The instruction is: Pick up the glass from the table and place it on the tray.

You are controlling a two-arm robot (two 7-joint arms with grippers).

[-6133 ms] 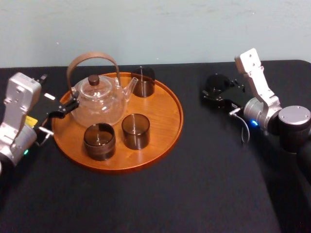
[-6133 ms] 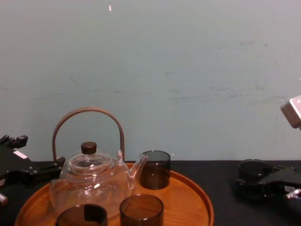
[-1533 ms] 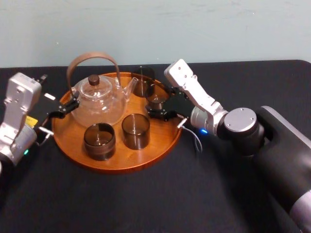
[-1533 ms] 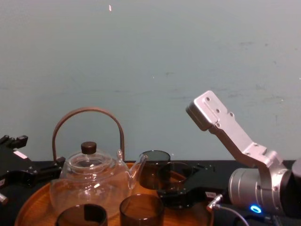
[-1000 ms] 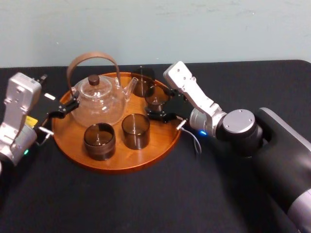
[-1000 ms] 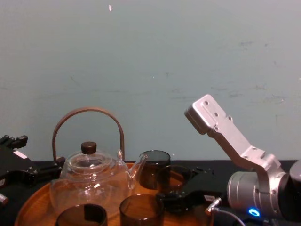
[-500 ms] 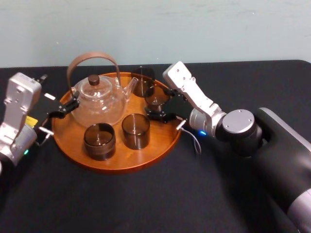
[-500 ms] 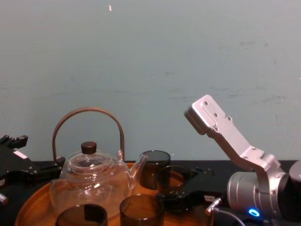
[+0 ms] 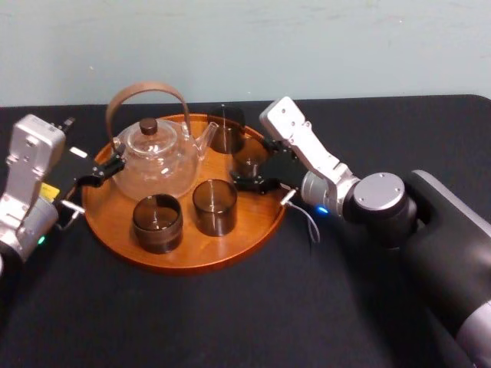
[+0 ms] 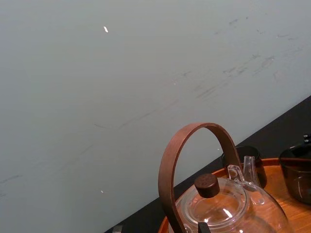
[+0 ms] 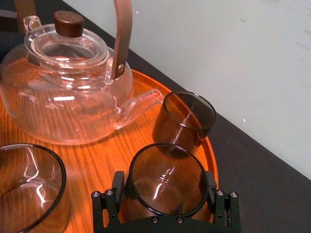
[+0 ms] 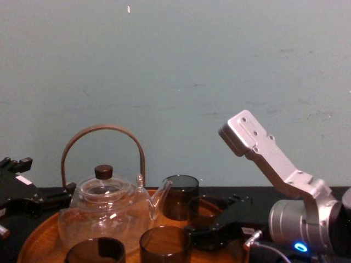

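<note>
Jaws of your right gripper [image 9: 252, 165] are open around the glass [image 9: 249, 159], which stands on the tray [image 9: 192, 257] just inside its right rim, near another glass [image 9: 225, 130] at the far edge; your left gripper [image 9: 98, 172] sits by the tray's left edge.

The tabletop [image 9: 230, 322] is matte black. The tray [image 9: 184, 257] is orange-brown with fine wood grain (clearest in the right wrist view). The glass [image 9: 247, 159] between the black jaws of the right gripper [image 11: 164, 184] is smoky grey-brown, like the other glasses [image 9: 214, 205]. The teapot [image 9: 157, 161] is clear, with a brown handle [image 9: 146, 90] and a dark brown knob [image 9: 148, 126]. The left gripper [image 9: 96, 172] is black. The wall [image 9: 307, 46] is pale blue-green.
</note>
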